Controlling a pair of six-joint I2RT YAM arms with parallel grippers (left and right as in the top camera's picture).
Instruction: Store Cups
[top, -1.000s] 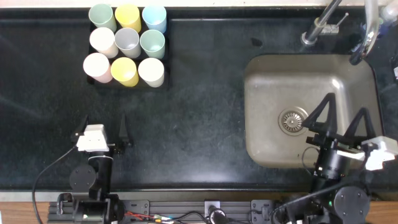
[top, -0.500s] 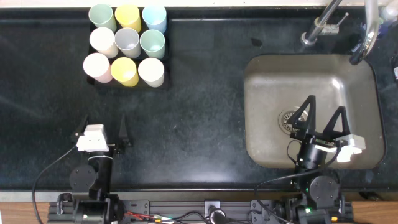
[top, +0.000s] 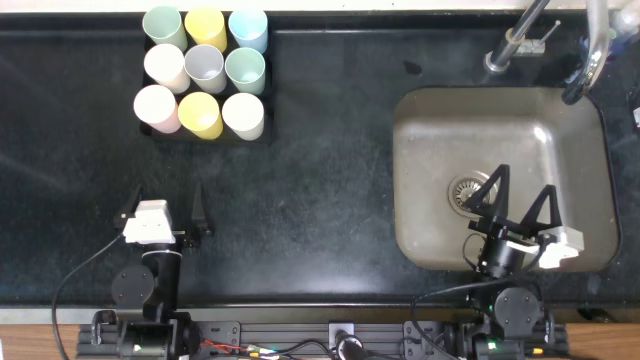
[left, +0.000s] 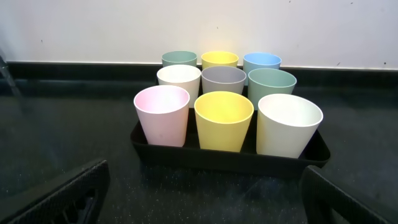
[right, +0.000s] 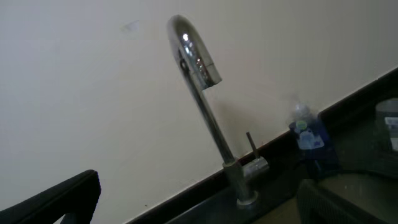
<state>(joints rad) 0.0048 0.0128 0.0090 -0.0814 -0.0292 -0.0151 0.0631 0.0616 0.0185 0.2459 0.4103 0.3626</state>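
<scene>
Several pastel cups (top: 205, 72) stand upright in a black tray (left: 224, 160) at the counter's far left. From the left wrist view, a pink cup (left: 162, 114), a yellow cup (left: 224, 119) and a white cup (left: 288, 124) form the nearest row. My left gripper (top: 165, 207) sits open near the front edge, well short of the tray, with nothing between its fingers (left: 62, 194). My right gripper (top: 518, 200) is open and empty over the sink (top: 570, 110), near the drain (top: 466, 192). Its camera faces the wall.
The steel sink takes up the right side of the dark counter (top: 320, 180). A chrome faucet (right: 199, 81) rises behind it, with a blue soap bottle (right: 309, 138) beside it against the wall. Bare counter lies between the tray and the sink.
My right arm swung left from the sink's right edge toward the drain, then settled lower. The left arm and the cups stayed still.
</scene>
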